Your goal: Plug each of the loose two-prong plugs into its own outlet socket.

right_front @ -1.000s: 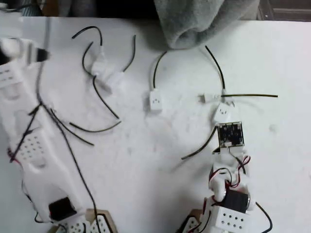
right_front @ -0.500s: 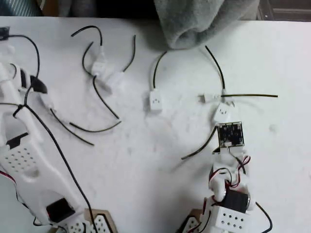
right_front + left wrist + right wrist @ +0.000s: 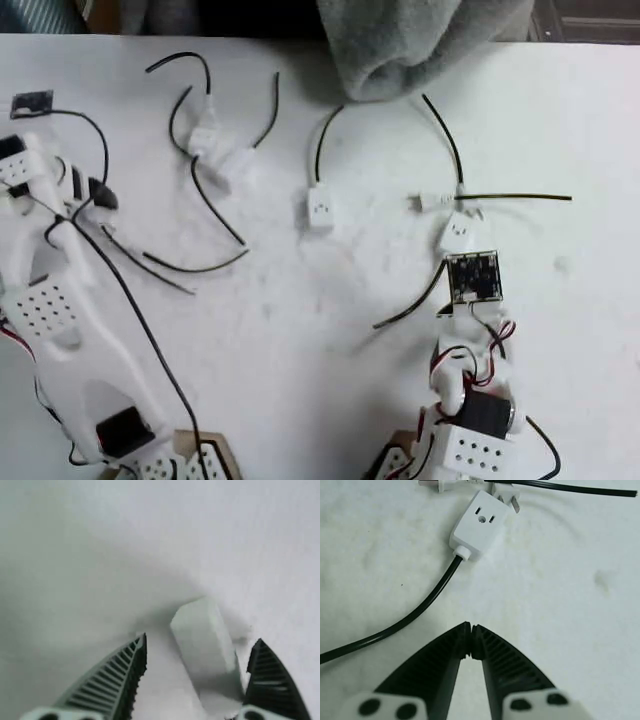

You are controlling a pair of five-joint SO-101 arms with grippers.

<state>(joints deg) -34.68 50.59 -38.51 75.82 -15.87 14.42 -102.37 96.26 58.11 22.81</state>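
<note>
White plastic block (image 3: 202, 630), rectangular, lies between the spread fingers of the left gripper (image 3: 200, 640), at the high view's left edge. Right of centre there, the right gripper (image 3: 471, 627), pressed together and empty, sits near a white outlet socket (image 3: 480, 524) on a black cord; a white 2-prong plug (image 3: 506, 494) lies just beside it.

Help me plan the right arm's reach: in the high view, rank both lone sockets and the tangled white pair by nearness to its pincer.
1. Right socket, just ahead of the right pincer.
2. Centre socket, mid-table.
3. Tangled white pair, toward the left arm.
</note>
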